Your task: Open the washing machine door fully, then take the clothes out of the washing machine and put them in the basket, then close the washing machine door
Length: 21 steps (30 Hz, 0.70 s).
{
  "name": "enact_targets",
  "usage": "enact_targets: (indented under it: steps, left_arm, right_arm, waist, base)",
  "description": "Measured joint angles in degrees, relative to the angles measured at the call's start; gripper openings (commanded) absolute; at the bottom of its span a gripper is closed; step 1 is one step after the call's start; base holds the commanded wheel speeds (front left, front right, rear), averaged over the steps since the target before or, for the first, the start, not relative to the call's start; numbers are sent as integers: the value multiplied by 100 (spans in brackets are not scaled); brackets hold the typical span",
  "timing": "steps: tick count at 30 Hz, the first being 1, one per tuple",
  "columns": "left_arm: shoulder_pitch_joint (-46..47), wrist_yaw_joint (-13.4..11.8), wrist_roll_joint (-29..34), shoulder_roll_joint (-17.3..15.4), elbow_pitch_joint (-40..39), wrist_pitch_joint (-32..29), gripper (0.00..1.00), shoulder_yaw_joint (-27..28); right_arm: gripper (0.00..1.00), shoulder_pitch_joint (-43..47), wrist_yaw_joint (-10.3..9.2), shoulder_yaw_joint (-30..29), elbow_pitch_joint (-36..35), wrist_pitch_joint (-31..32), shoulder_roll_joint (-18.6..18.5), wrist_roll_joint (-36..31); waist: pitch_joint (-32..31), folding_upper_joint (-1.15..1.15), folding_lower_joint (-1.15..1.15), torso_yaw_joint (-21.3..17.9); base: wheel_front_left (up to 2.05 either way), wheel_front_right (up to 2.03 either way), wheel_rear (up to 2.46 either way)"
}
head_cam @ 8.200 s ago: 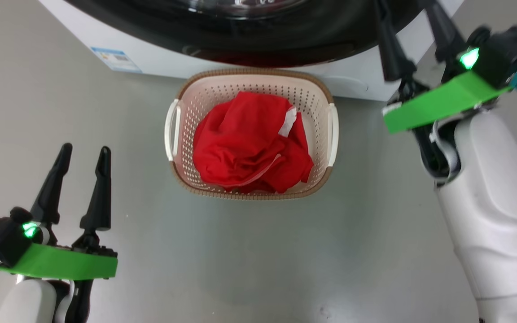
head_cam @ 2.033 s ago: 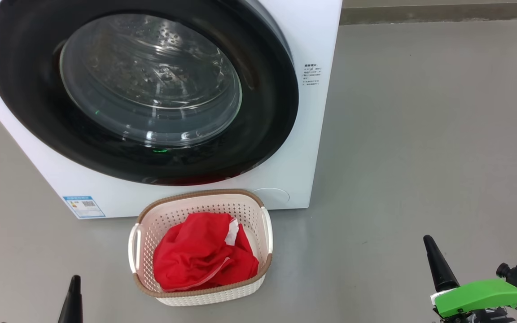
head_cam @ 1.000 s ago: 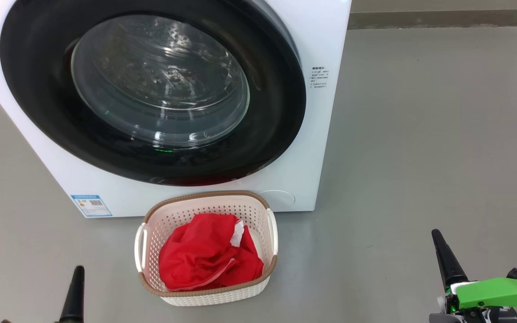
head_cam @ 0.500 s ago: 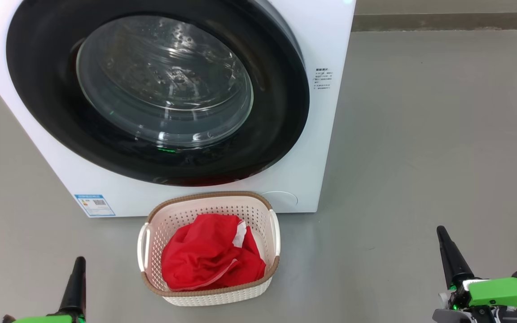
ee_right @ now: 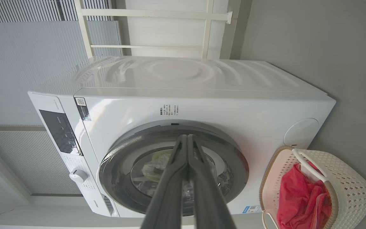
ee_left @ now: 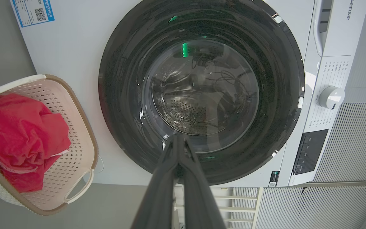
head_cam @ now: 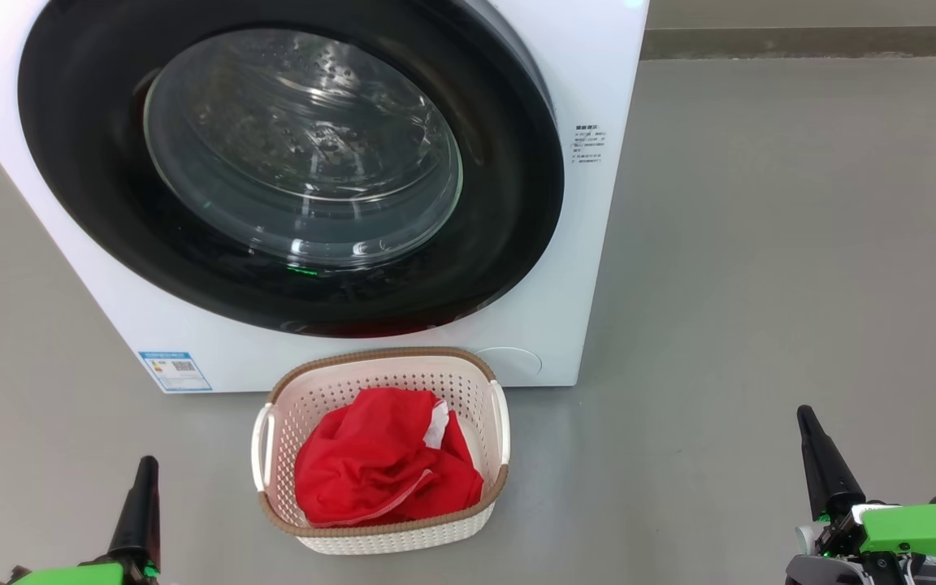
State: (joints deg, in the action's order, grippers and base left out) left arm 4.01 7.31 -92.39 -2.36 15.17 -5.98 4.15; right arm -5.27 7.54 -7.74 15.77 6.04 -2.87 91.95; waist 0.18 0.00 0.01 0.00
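Red clothes (head_cam: 387, 471) in basket (head_cam: 379, 355), long side facing closed door (head_cam: 102, 236), left gripper (ee_left: 178, 136) and right gripper (ee_right: 187, 136) pinched together

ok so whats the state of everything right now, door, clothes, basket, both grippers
washing machine door, shut
clothes, crumpled up inside the basket
basket, upright, holding the clothes
left gripper, jaws shut, holding nothing
right gripper, jaws shut, holding nothing
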Motion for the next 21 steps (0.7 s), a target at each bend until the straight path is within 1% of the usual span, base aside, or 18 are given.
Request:
enact_targets:
  steps: [21]
  left_arm:
    - [0, 0, 1, 16, 0, 0, 0, 11]
  right_arm:
    - [0, 0, 0, -4, 0, 0, 8, -1]
  waist:
    - [0, 0, 0, 0]
  base:
    - [0, 0, 0]
